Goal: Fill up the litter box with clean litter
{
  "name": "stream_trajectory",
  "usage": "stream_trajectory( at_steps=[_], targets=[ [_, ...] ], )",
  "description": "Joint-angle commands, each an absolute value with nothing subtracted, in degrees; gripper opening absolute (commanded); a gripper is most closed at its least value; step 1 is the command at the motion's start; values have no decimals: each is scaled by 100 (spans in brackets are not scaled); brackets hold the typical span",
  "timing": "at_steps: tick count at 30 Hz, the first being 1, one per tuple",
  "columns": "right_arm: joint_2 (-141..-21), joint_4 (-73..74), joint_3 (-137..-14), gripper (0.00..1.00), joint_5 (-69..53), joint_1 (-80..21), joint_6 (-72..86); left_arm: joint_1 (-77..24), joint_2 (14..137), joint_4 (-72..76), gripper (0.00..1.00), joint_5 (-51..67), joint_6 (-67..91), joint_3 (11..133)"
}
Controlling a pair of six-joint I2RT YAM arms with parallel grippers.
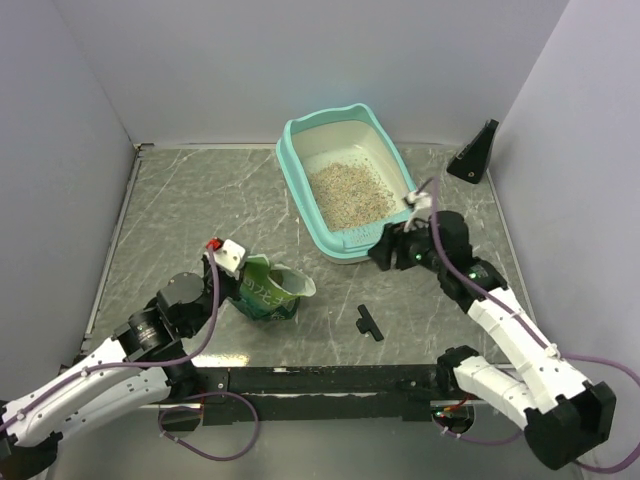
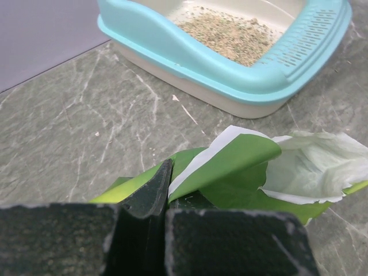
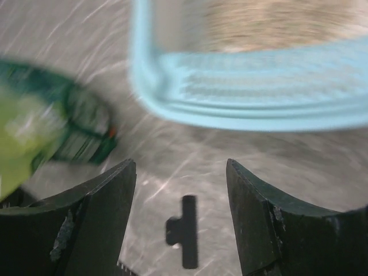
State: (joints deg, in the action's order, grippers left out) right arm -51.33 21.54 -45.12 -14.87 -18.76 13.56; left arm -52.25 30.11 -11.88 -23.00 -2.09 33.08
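Note:
The litter box [image 1: 296,150], teal rim and cream pan, stands at the back middle of the table and holds a patch of beige clean litter [image 1: 350,192]. It also shows in the left wrist view [image 2: 230,75] with the litter [image 2: 230,35] inside, and blurred in the right wrist view [image 3: 247,98]. My left gripper [image 1: 240,278] is shut on the edge of a green glossy bag [image 1: 270,292] that is held upright with its open end up; the bag [image 2: 241,167] is pinched between the fingers [image 2: 146,192]. My right gripper [image 1: 385,250] is open and empty beside the box's near corner.
A small black T-shaped piece [image 1: 368,322] lies on the table in front of the box, also under the right gripper [image 3: 185,230]. A black wedge-shaped stand [image 1: 475,152] sits at the back right. Grey walls close in three sides.

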Motion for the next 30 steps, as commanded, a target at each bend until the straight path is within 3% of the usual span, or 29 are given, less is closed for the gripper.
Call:
stream_trajectory(
  at_steps=[1, 8, 18, 30],
  targets=[
    [-5002, 1382, -4570, 73, -2082, -2732, 458, -4993, 2830, -976, 1, -2829, -35, 3454],
    [-4772, 668, -4245, 81, -3707, -3128, -474, -4650, 2654, -1019, 1, -3269, 465, 3621],
    [-5800, -535, -4342, 84, -3244, -4411, -940, -4518, 2602, -1055, 1, -3638, 650, 3639],
    [-7039, -2179, -4473, 84, -3532, -4614, -967, -4518, 2575, -1055, 1, -3577, 615, 3612]
  ],
)
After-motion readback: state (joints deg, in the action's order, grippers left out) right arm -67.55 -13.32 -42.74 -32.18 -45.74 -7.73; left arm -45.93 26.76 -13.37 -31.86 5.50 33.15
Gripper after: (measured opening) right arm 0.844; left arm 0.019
